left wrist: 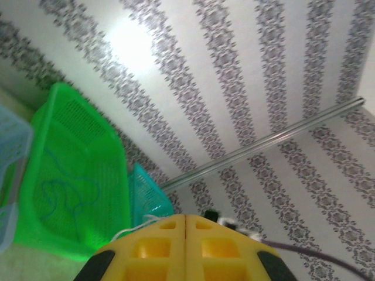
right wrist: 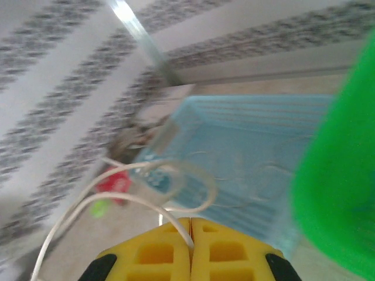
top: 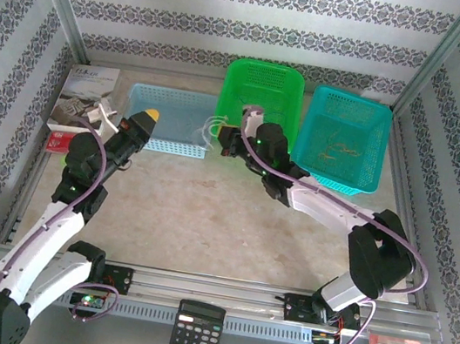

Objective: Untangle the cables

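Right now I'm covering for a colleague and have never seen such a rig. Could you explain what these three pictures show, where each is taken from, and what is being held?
The machine is a pair of robot arms, a left arm and a right arm, bolted at the near edge of a table. The wide picture comes from a fixed camera above and behind them. The other two come from a camera on each wrist, looking out past its own yellow fingers.

On the table stand a light blue basket, a green basket and a teal basket with tan wires in it. A calculator lies by the near rail.

The right gripper is shut on a white cable, which loops out in front of the light blue basket. The left gripper is shut too, with nothing visible between its fingers.
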Robot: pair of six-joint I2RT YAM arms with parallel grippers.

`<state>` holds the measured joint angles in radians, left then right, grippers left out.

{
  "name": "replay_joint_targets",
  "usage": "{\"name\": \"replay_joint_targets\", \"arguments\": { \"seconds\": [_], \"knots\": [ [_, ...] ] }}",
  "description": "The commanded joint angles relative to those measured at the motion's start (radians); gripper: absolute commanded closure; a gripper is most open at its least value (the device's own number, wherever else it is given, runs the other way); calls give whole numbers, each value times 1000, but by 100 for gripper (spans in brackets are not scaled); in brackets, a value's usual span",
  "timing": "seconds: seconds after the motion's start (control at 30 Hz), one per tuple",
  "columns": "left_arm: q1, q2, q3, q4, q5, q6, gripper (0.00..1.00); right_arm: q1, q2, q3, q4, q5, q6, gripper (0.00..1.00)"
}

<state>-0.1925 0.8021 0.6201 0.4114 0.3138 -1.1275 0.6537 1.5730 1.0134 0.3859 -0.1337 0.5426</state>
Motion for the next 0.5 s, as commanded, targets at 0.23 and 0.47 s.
{"name": "replay_joint_targets", "arguments": {
  "seconds": [0.23,0.47],
  "knots": [
    [11,35,71,45,13,113,100,-16,-23,-26,-51,46,-52,100],
    [10,25,69,-20,2,157,94,-1,73,121,-54,-50,-55,100]
  ]
}}
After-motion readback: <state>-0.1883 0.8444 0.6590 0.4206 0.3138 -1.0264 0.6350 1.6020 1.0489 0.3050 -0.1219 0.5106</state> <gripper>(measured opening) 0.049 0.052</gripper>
